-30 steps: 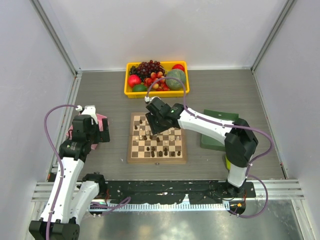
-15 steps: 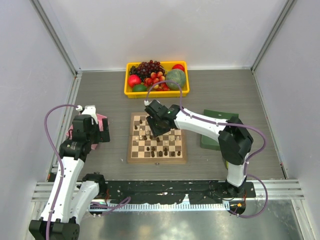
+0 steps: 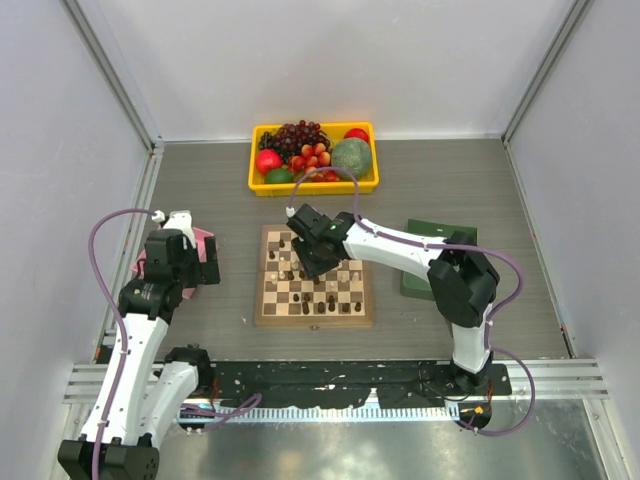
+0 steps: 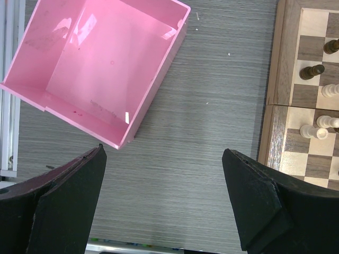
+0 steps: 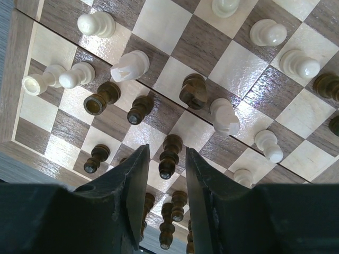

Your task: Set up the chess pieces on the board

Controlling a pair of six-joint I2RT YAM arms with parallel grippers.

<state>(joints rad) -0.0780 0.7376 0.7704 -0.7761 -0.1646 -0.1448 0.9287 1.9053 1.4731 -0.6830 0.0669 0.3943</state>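
Right fingers [image 5: 132, 196], narrowly apart, flank a dark piece [image 5: 169, 156] on the board [image 5: 159, 21] (left fingers [image 4: 69, 196] spread wide).

the overhead view was bright and even, lit from above, with only soft, short shadows under the arms on the grey table [image 3: 200, 180]; it was sharp to the corners. in the left wrist view the pink tray [image 4: 106, 58] carried small white glints, and the black fingers [image 4: 63, 206] of the left end effector [image 4: 164, 153] were soft-edged. in the right wrist view the board [image 5: 159, 24] shone with patchy glare, the chess pieces [image 5: 130, 66] were crisp, and the right end effector [image 5: 165, 151] was blurred, probably from closeness.
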